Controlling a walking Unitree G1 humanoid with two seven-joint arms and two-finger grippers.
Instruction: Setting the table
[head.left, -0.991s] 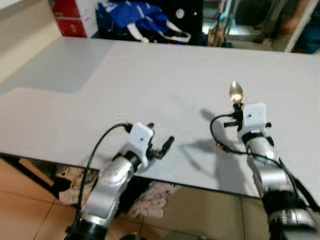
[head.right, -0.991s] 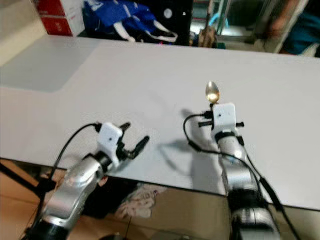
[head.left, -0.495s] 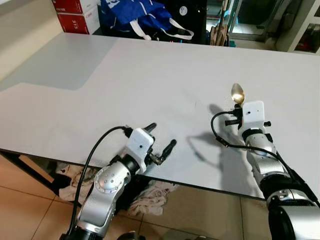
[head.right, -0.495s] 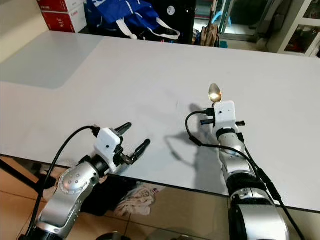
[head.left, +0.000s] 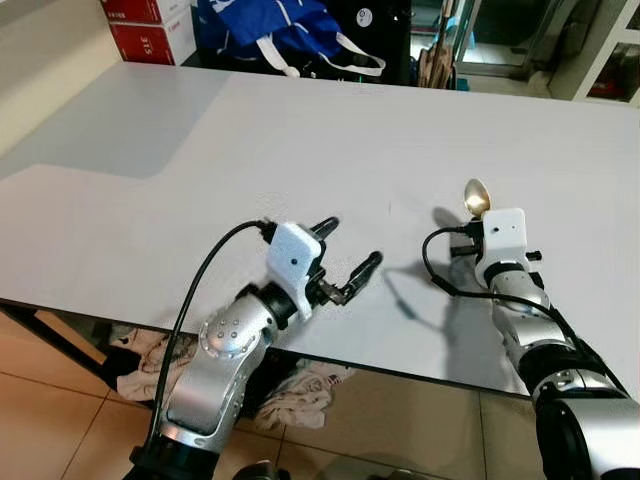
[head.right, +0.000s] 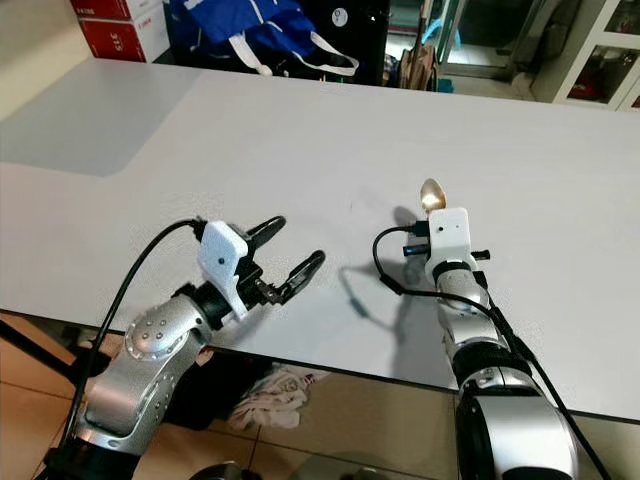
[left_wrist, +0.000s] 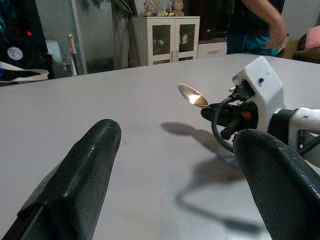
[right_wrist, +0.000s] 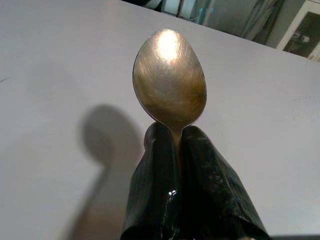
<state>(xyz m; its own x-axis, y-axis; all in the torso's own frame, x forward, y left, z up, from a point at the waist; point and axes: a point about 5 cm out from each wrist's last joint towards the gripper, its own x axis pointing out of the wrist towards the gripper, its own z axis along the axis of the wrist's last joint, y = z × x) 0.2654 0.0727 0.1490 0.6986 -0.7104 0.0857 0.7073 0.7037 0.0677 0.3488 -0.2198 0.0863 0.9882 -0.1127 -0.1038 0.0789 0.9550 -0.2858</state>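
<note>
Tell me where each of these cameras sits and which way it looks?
Left and right eye views: on the head, looking down at the white table; both silver arms show.
Left wrist view: along the open left tool, across the table at the right tool.
Right wrist view: along the right tool, shut on the spoon.
Shared: all four views show the spoon over the table.

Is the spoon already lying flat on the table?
No, the spoon is pinched by its handle in the shut right claw, its bowl raised above the white table and casting a shadow.
</note>
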